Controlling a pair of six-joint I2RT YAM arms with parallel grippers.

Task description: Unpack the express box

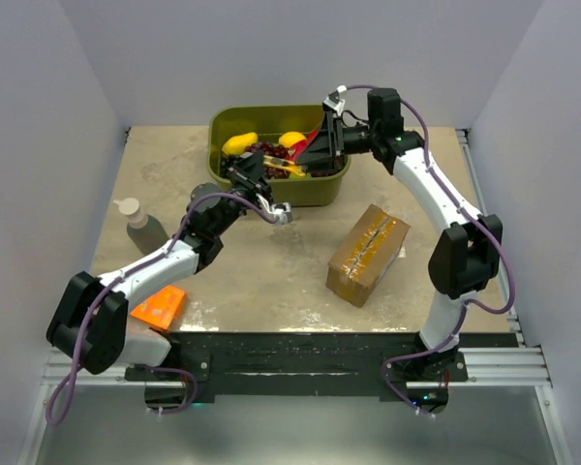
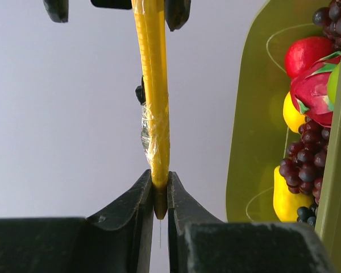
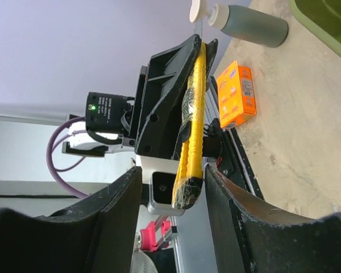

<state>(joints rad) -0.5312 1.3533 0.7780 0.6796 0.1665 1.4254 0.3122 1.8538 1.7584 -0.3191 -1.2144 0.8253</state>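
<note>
The express box [image 1: 368, 254], brown cardboard with glossy tape along its top seam, lies closed on the table right of centre, apart from both grippers. My left gripper [image 1: 259, 180] is over the front of the green bin and is shut on one end of a yellow utility knife [image 2: 153, 85]. In the left wrist view the left gripper [image 2: 160, 190] pinches the knife's tip. My right gripper [image 3: 173, 173] is open, its jaws on either side of the knife's other, black-capped end [image 3: 188, 190] without touching it. The right gripper [image 1: 317, 148] hangs over the bin.
The green bin [image 1: 223, 165] at the back centre holds toy fruit: yellow pieces, grapes and a red one. A grey bottle [image 1: 143, 228] with a white cap stands at the left. A flat orange box [image 1: 160, 305] lies by the left arm's base.
</note>
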